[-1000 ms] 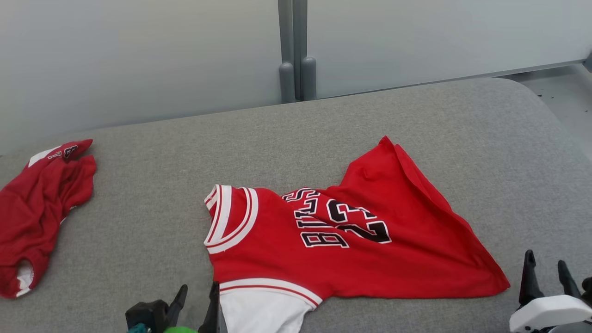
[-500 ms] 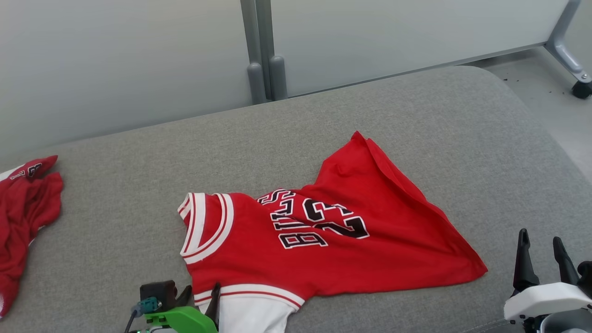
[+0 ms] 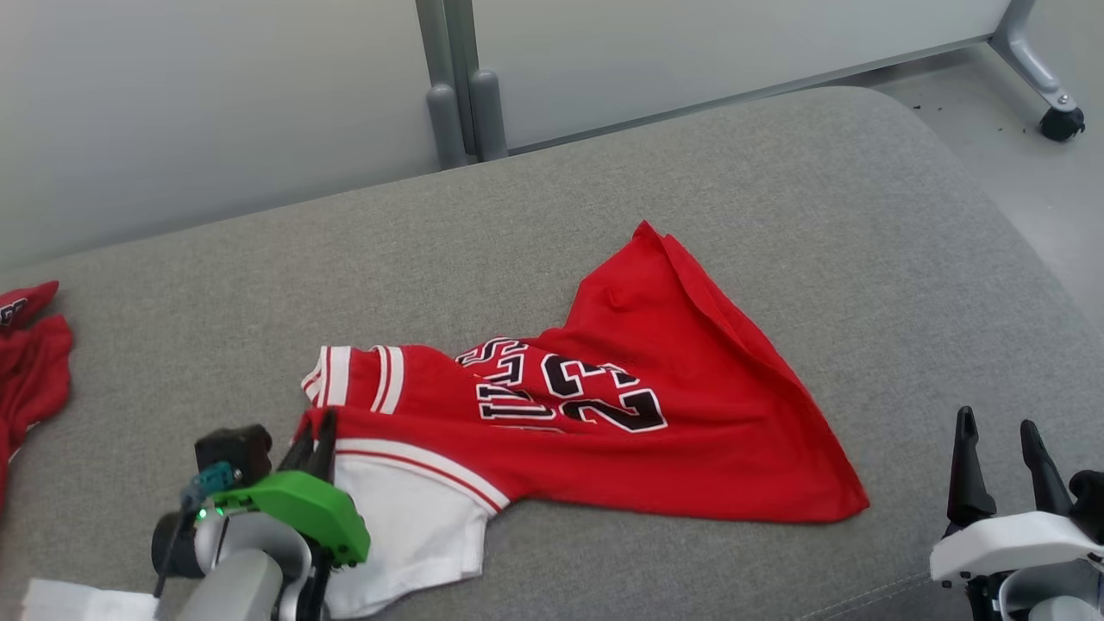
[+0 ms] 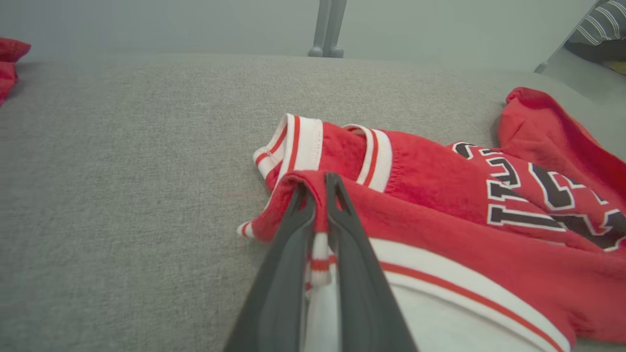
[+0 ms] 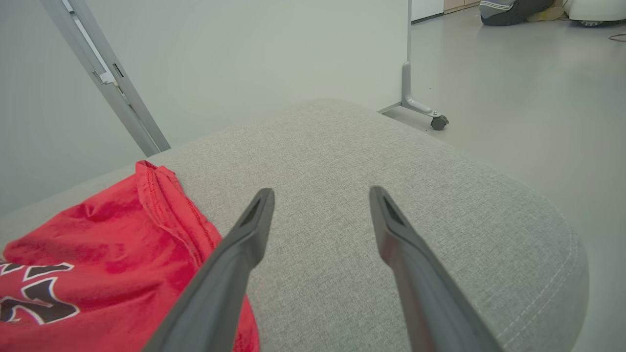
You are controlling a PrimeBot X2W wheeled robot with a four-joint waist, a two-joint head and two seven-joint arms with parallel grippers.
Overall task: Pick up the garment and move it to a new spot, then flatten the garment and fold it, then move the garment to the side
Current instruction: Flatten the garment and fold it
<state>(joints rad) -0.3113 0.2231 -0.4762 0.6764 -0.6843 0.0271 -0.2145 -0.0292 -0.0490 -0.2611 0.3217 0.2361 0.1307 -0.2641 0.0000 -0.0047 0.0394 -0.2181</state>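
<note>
The garment (image 3: pixel 655 414) is a red jersey with white trim and black lettering, lying crumpled across the grey cushion (image 3: pixel 776 216). My left gripper (image 3: pixel 317 435) is shut on the garment's red and white striped edge at its near-left corner, which is lifted and folded over; the left wrist view shows the fabric (image 4: pixel 440 205) pinched between the two fingers (image 4: pixel 288 244). My right gripper (image 3: pixel 996 431) stands open at the lower right, just off the jersey's right tip, with nothing between its fingers (image 5: pixel 234 254). The right wrist view has the jersey's hem (image 5: pixel 98 234) at its left.
A second red garment (image 3: pixel 26 362) lies at the cushion's far left edge. Behind the cushion stands a pale partition (image 3: pixel 216 103) with a grey post (image 3: pixel 457 103). A castor foot (image 3: pixel 1056 121) and bare floor lie beyond the cushion's rounded right end.
My left gripper has closed on the jersey's near-left edge and drawn it up and over, bunching the collar area. The head camera has shifted, so the scene slid left. The right gripper stays open.
</note>
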